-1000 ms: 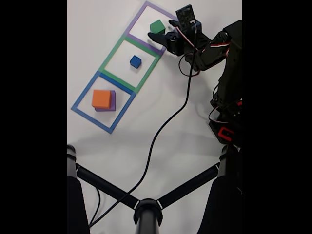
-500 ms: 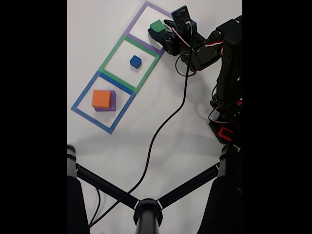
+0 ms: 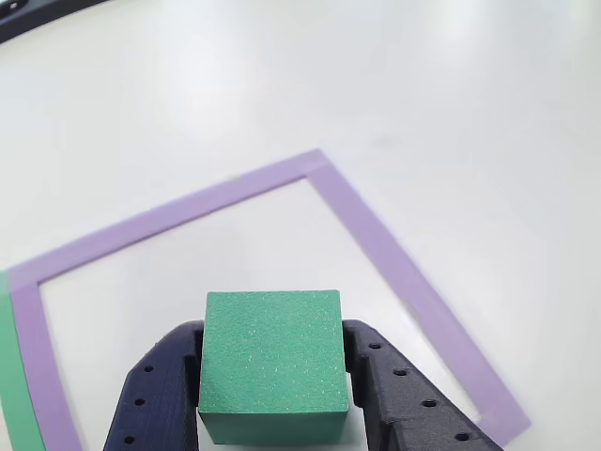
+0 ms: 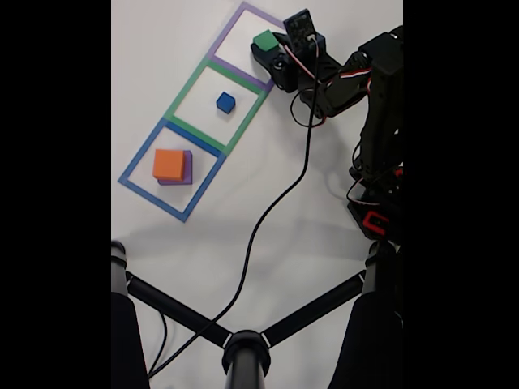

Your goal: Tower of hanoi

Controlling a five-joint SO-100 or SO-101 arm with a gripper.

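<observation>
Inside the purple square (image 4: 251, 36), far end of the row: end effector (image 3: 272, 413) closed on the green cube (image 3: 272, 362).
Dark fingers (image 3: 160, 399) press both side faces of the cube. On the white surface (image 4: 162, 49) in the fixed view, a green square (image 4: 217, 104) holds a small blue cube (image 4: 225, 102); the blue square (image 4: 172, 169) holds an orange cube (image 4: 169, 164) stacked on a purple block (image 4: 187, 170). A black cable (image 4: 268, 219) trails across the surface.

Green cube (image 3: 272, 362) looks like matt plastic with a fine grainy, speckled face. Gripper (image 3: 272, 413) fingers (image 3: 155, 404) beside the cube are dark matt plastic with small holes. Table (image 3: 423, 85) under it is smooth white, slightly glossy; purple square outline (image 3: 394, 268) around the cube looks like flat matt tape.
</observation>
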